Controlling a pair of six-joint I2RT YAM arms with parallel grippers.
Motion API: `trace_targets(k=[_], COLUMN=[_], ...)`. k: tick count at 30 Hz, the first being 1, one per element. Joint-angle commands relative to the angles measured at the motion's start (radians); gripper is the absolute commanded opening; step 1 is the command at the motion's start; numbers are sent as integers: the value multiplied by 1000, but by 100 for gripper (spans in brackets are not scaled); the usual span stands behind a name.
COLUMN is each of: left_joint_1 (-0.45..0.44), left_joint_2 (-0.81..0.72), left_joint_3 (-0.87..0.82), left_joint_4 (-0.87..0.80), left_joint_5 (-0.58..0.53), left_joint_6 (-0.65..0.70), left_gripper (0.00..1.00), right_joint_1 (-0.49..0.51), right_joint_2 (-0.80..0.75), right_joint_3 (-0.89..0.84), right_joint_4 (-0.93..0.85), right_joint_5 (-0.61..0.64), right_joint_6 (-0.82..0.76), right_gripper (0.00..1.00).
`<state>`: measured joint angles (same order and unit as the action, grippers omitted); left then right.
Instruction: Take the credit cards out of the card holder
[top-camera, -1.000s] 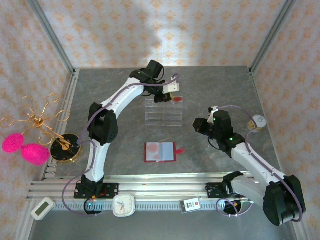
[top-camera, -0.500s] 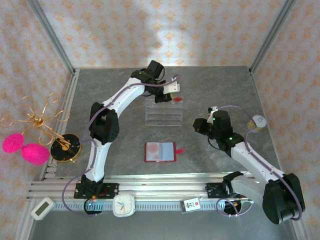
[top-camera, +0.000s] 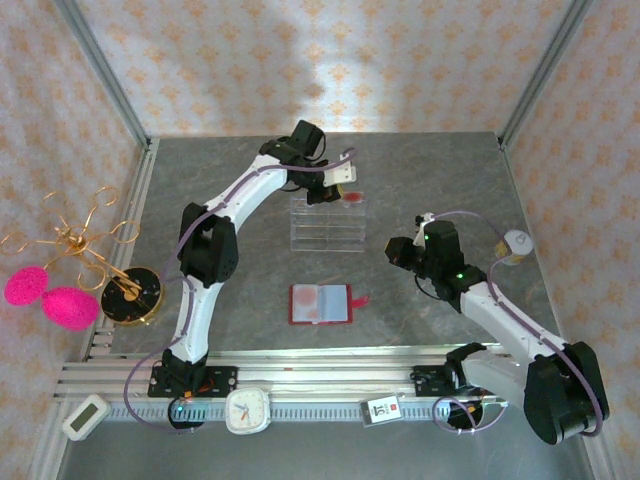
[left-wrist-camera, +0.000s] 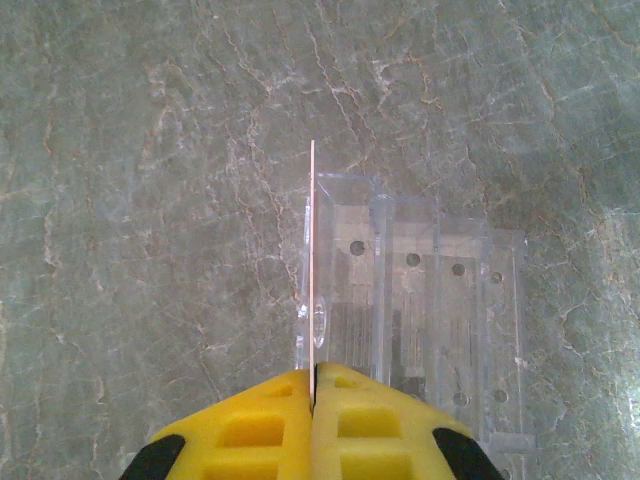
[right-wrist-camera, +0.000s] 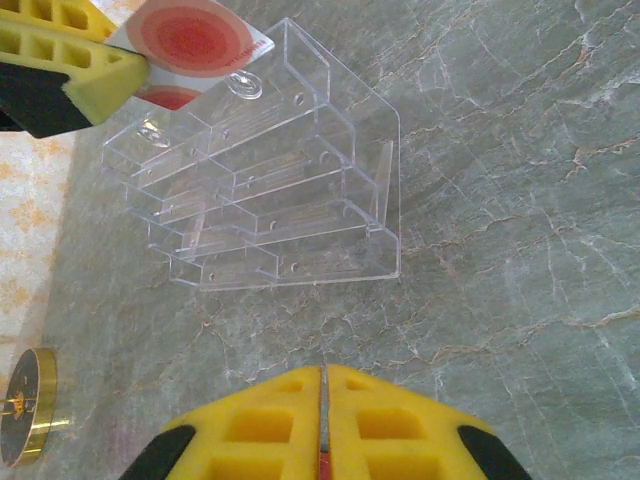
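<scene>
The card holder (top-camera: 320, 303), a small red wallet, lies open on the table centre with its clear sleeves up and its snap tab to the right. My left gripper (top-camera: 340, 185) is shut on a pale credit card with a red round mark (top-camera: 353, 197). It holds the card over the back tier of the clear acrylic rack (top-camera: 326, 225). In the left wrist view the card (left-wrist-camera: 312, 250) runs edge-on out of the gripper (left-wrist-camera: 315, 372). The right wrist view shows the card (right-wrist-camera: 195, 35) above the rack (right-wrist-camera: 270, 190). My right gripper (top-camera: 397, 250) (right-wrist-camera: 324, 370) hovers right of the rack, shut, nothing protruding.
A gold stand (top-camera: 130, 295) with pink pompoms (top-camera: 60, 300) stands at the left edge. A white clock (top-camera: 248, 410), a small timer (top-camera: 85, 415) and a label card (top-camera: 381, 410) sit by the front rail. A tape roll (top-camera: 515, 243) lies at the right.
My left gripper has shifted slightly left with the card over the rack's back tier. The right arm has barely moved.
</scene>
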<state>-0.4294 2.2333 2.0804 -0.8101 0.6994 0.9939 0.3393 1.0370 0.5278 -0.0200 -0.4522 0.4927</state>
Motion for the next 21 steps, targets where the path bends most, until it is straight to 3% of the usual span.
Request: trace_targets(k=[1,8,9,13,16,21], left_joint_1=[6,5,5,4,5,6], left_joint_2=[27,15,13,-4,-15,-49], left_joint_3=[-2,-34,-34,-36,-42,-40], left_joint_4=[18,70,85,150,211,295], left_joint_5=[21,6,1,-13,-36,-48], left_joint_6=[17,-29,-48,-122,-178,-281], left_gripper=[0,0,3,31,41,43], right_joint_1=[-6,-6,-6,-6,-6,-6], right_joint_2=[5,13,14,15,8,-4], right_joint_3=[23,23,22,22,19,23], right_joint_4=[24,34,33,35,34,27], right_joint_5=[13,10,7,-1,-1,-23], right_joint_6=[-14,-11,-12,-11,-8,-10], right_gripper=[10,11,12,16,20,35])
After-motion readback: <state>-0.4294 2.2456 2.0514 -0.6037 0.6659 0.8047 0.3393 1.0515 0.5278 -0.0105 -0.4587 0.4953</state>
